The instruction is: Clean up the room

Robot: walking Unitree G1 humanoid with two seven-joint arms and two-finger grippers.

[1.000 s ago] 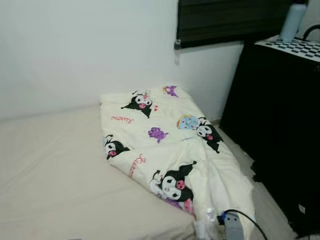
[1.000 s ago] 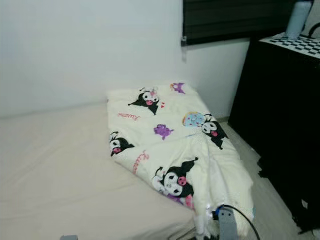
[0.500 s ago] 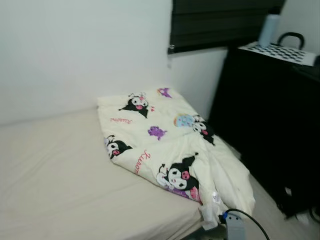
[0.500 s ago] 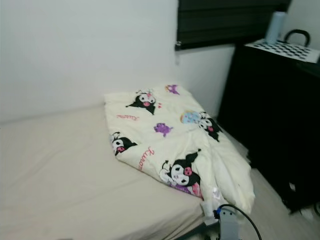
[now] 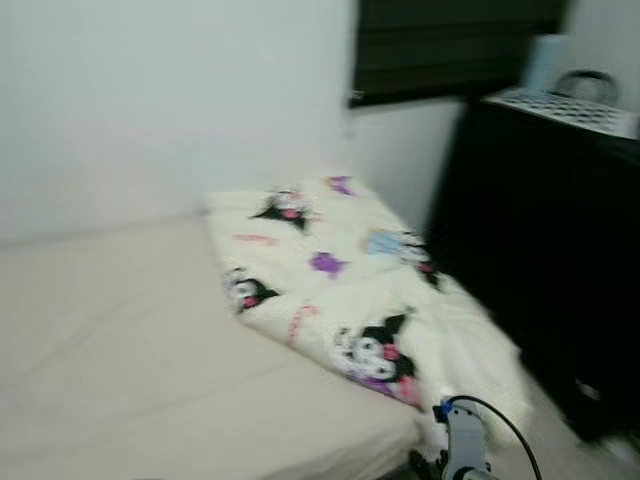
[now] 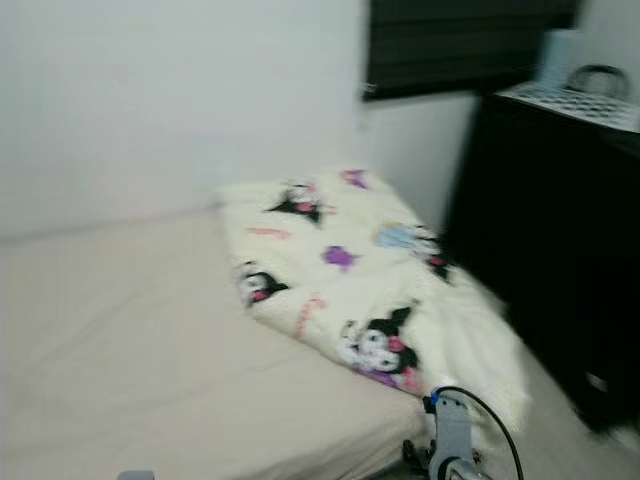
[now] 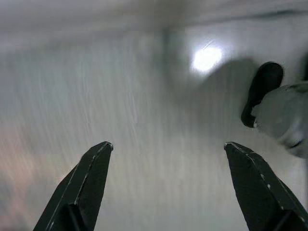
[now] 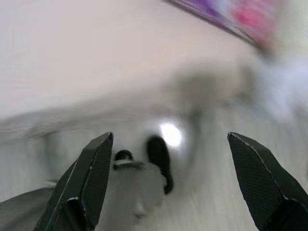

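- Left eye view, blurred: a bed point(image 5: 120, 340) with a cream sheet runs along the white wall point(image 5: 170, 100). A folded cartoon-print blanket point(image 5: 350, 280) lies at the bed's right end, its lower corner hanging over the edge. A strip of floor point(image 5: 545, 440) separates the bed from a black cabinet point(image 5: 540, 250). The right arm point(image 5: 462, 450) shows at the bottom edge.
- Right eye view: same scene; a dark blind point(image 6: 460, 45) sits above the blanket.
- Left wrist view: left gripper point(image 7: 168, 147), 2 fingers spread wide, nothing held, over pale floor.
- Right wrist view: right gripper point(image 8: 171, 137), 2 fingers wide apart, empty, near the bed's edge.
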